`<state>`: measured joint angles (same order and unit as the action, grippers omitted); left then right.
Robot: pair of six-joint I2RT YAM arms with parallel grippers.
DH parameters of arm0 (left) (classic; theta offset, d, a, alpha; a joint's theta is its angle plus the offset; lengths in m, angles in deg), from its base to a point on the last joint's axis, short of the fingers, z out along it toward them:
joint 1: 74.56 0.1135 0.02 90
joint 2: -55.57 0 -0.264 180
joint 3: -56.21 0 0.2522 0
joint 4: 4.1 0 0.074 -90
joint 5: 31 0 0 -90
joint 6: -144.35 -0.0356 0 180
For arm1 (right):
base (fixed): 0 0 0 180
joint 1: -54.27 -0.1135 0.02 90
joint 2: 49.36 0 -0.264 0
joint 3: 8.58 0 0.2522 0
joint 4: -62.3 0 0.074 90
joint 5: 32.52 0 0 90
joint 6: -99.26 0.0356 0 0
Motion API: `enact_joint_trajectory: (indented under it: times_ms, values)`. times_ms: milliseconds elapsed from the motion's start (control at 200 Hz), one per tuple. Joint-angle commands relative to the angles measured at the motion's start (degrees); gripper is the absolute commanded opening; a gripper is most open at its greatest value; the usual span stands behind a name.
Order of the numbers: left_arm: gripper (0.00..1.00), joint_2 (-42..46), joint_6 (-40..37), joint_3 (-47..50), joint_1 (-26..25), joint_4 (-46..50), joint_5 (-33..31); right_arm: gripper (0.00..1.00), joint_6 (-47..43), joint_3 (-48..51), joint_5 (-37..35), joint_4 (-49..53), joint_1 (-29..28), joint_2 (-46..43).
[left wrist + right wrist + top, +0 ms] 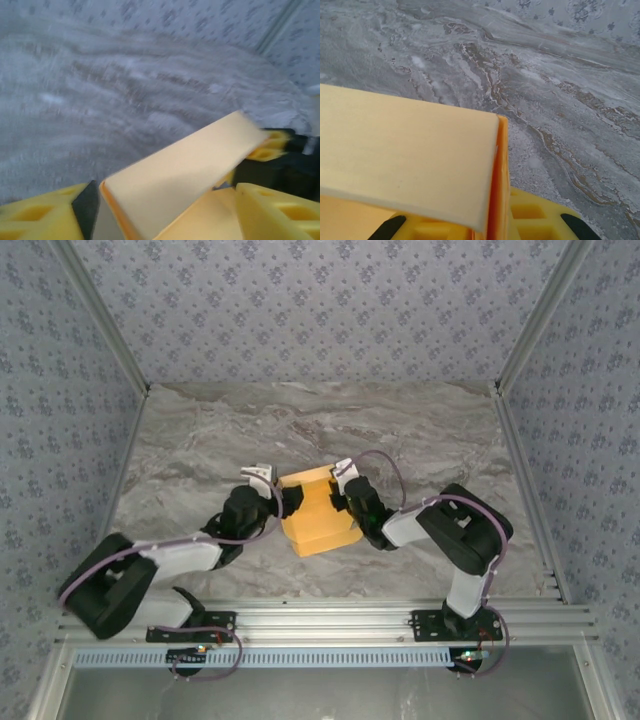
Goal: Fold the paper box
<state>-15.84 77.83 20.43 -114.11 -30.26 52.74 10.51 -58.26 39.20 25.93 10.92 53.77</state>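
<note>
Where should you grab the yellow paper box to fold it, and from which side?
Take the paper box by its raised flap, near the free edge. The flap is a thin, flat sheet tilted up off the marble table, so fingers fit one on each face. Probably come in from the left side, where the open left gripper straddles it.

Matt cardboard paper box point(320, 522), smooth marble-look table point(300, 430), ribbed metal rail point(330, 615)
</note>
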Motion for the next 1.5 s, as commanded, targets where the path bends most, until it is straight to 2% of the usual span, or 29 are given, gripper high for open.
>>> enact_joint_trajectory:
  times_ms: [0, 125, 175, 310, 430, 520, 625, 875, 1064, 1274, 1494]
  values:
    - [0.97, 9.30, 0.01, -1.25, -0.22, 10.11, 2.21, 0.17, -3.82, 0.20, 4.17, -1.70, 0.34, 1.52]
    - [0.99, 17.19, 2.07, -3.97, 2.21, 21.81, -3.58, 0.18, -5.57, 0.41, 7.95, -2.90, 0.62, 2.57]
    - [0.99, 18.09, 2.76, -4.62, 4.42, 24.69, -3.69, 0.18, -6.61, 0.25, 10.26, -3.56, 0.60, 3.24]
    - [0.99, 12.88, 1.08, -7.61, 11.80, 29.47, 4.91, 0.20, -8.05, -0.40, 16.74, -4.00, 0.88, 4.56]
    - [0.99, 4.87, -2.40, -10.94, 13.01, 29.26, 12.36, 0.22, -10.69, -1.78, 24.84, -2.78, 1.25, 5.67]
    - [0.99, -0.99, -4.23, -14.78, 13.01, 29.77, 18.15, 0.24, -11.21, -2.71, 27.54, -0.54, 1.17, 5.84]
    - [0.91, -5.14, -3.56, -17.04, 13.01, 28.96, 21.14, 0.34, -10.25, -2.57, 26.97, -2.90, 1.18, 5.95]
    - [0.81, -10.10, -3.09, -18.20, 12.75, 25.69, 26.21, 0.44, -8.81, -0.81, 24.43, -8.69, 0.98, 4.76]
    - [0.79, -13.44, -3.22, -21.12, 12.74, 26.91, 26.20, 0.46, -8.98, -0.20, 22.57, -11.62, 0.94, 3.92]
    - [0.76, -17.29, -3.45, -25.71, 12.74, 28.89, 26.58, 0.43, -8.30, 0.11, 20.10, -14.32, 0.92, 4.43]
    - [0.72, -20.59, -2.00, -27.88, 12.68, 28.35, 29.89, 0.43, -5.62, 1.21, 13.03, -17.59, 0.82, 4.61]
